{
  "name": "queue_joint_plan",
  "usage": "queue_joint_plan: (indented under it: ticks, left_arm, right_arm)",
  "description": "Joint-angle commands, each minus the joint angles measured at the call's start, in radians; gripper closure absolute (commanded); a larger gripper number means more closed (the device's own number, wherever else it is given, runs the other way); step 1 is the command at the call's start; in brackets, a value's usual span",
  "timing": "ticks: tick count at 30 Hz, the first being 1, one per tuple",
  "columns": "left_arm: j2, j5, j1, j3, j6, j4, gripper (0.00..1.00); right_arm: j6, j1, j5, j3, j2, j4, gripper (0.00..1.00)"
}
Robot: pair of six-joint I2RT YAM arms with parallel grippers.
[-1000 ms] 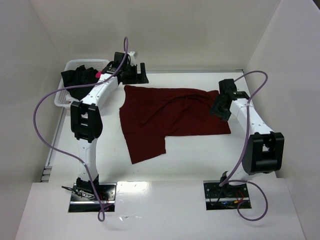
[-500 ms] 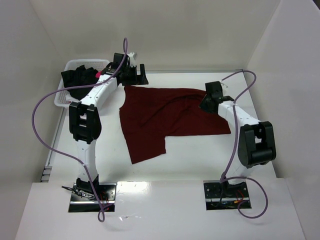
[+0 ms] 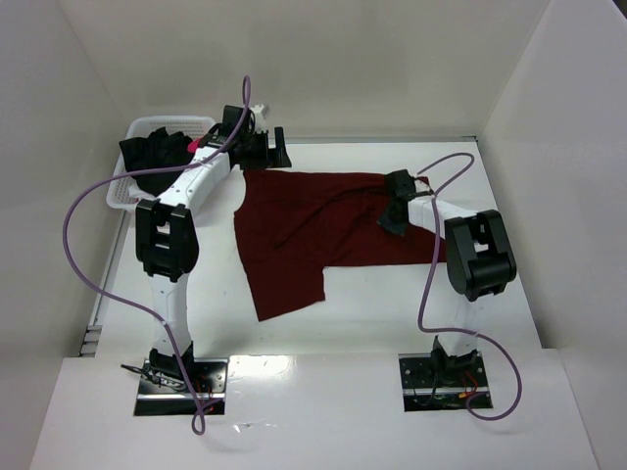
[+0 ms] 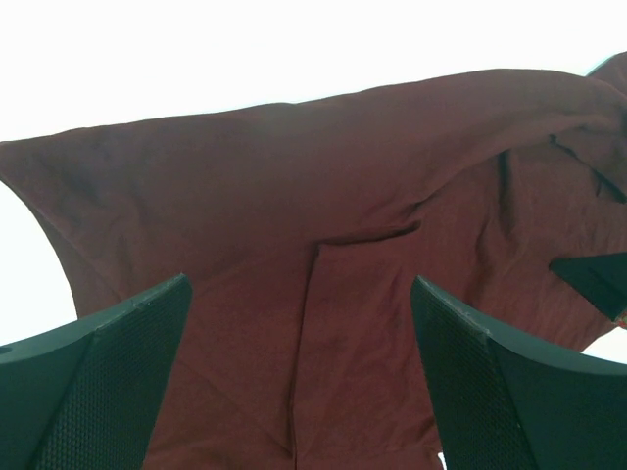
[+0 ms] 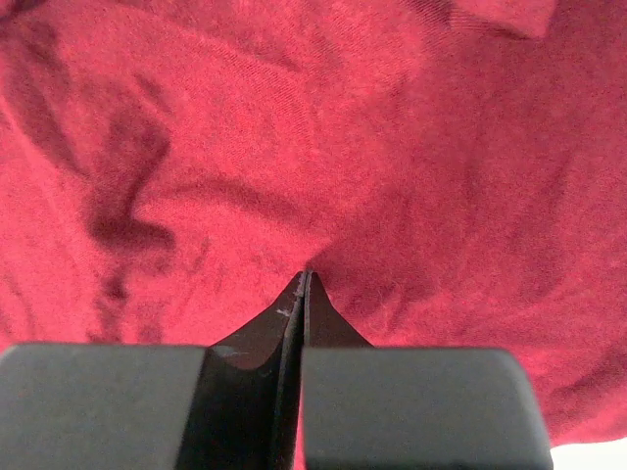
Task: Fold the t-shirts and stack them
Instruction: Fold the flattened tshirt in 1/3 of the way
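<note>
**Left gripper wide at the shirt's edge, right gripper closed against the cloth**

Off to the left of the left gripper (image 3: 263,149) stands a white mesh basket (image 3: 122,191), and the black t-shirt (image 3: 152,149) lies crumpled inside it, a small pink mark showing at the side nearest the gripper. The left gripper's jaws stand wide apart with nothing between them. In its wrist view (image 4: 299,284), the maroon t-shirt (image 4: 323,196) lies spread ahead of and beneath the fingers (image 4: 127,362).

That maroon t-shirt (image 3: 313,230) lies mostly flat on the white table (image 3: 372,304) between the two grippers, creased on the side nearer the right one.

The right gripper (image 3: 392,211) is over that creased part. In its wrist view (image 5: 304,276) the jaws are pressed together, their tips touch the cloth (image 5: 245,127), and the cloth puckers there. Whether any cloth is caught between them cannot be told.
</note>
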Motion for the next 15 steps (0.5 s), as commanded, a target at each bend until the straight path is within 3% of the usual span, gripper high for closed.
queue_joint_plan:
  ticks: [1, 15]
  left_arm:
    - [-0.025, 0.024, -0.004, -0.009, 0.003, 0.021, 0.0]
    - [-0.013, 0.062, -0.004, 0.0, -0.006, 0.012, 0.0]
  right_arm:
    - [-0.008, 0.021, 0.011, 0.029, 0.047, -0.026, 1.0]
    - [0.047, 0.076, -0.059, -0.023, 0.028, -0.166, 1.0]
